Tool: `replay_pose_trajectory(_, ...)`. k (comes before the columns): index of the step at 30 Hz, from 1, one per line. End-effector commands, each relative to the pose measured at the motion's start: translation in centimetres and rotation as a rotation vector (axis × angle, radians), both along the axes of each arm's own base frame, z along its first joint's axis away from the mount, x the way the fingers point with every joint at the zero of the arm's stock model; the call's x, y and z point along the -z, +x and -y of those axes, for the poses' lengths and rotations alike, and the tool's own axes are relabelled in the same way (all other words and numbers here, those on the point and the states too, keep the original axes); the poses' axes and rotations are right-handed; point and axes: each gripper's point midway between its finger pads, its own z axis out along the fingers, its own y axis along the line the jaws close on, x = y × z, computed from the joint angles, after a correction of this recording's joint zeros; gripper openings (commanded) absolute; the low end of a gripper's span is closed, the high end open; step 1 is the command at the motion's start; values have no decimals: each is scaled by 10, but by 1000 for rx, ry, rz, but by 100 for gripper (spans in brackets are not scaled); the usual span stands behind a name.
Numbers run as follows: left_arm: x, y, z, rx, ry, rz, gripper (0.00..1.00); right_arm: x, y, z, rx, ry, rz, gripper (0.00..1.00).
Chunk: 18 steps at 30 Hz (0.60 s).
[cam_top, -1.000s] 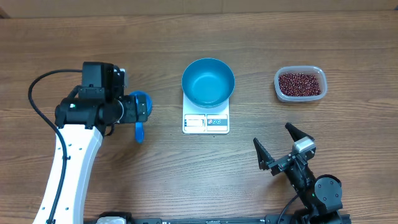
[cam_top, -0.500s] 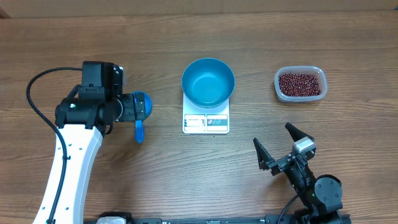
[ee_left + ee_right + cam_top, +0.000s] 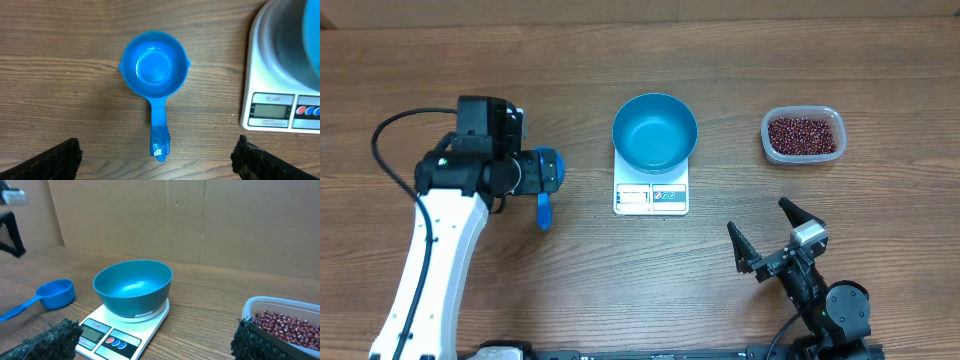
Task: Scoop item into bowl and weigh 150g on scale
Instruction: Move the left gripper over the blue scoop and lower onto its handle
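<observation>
We find the bowl (image 3: 655, 132) seated on the scale (image 3: 651, 198) at the centre of the desk (image 3: 520, 60). It covers the weighing plate, so only the display edge is exposed, and the digits are too small to read. The beans (image 3: 803, 134) lie in a clear tub (image 3: 803, 111), well apart to the right of the scale. In the right wrist view the frame edge cuts the tub off.

The scoop (image 3: 155, 70) lies on the desk left of the scale, and in the overhead view the left wrist partly hides its cup. The left fingers (image 3: 55, 159) stand wide, one on each side of the scoop handle, gripping nothing. Only their tips are in frame, and they are well above the desk. The right fingers (image 3: 743, 250) are likewise spread wide and empty, near the front edge.
</observation>
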Motion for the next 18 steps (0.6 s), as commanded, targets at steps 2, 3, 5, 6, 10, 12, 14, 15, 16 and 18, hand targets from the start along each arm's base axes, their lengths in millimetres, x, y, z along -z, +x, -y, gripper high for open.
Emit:
replay_pose_trajectory(2,25,3,3,-9,-15,-84,99,2,0,0,4,-3,6,100)
replay_pose_trajectory(3,31,3,3,-11,-14,-104,100,2,0,0,4,-3,6,100)
replay_pose_trajectory(5,40,4,3,-11,-12,-130,100,2,0,0,4,-3,6,100)
replay_pose_trajectory(6,48,5,3,-11,-11,-153,98,2,0,0,4,-3,6,100)
replay_pose_trajectory(10,65,7,3,-10,-8,-201,93,2,0,0,4,-3,6,100)
replay_pose_trajectory(12,73,6,3,-8,-6,-224,91,2,0,0,4,-3,6,100)
replay_pose_trajectory(14,82,5,4,3,-3,-253,90,2,0,0,4,-3,6,100)
replay_pose_trajectory(15,85,4,6,17,-2,-265,90,2,0,0,4,-3,6,100)
replay_pose_trajectory(16,89,2,8,32,1,-277,89,2,0,0,4,-3,6,100)
replay_pose_trajectory(18,95,0,10,43,20,-288,87,2,0,0,4,-3,6,100)
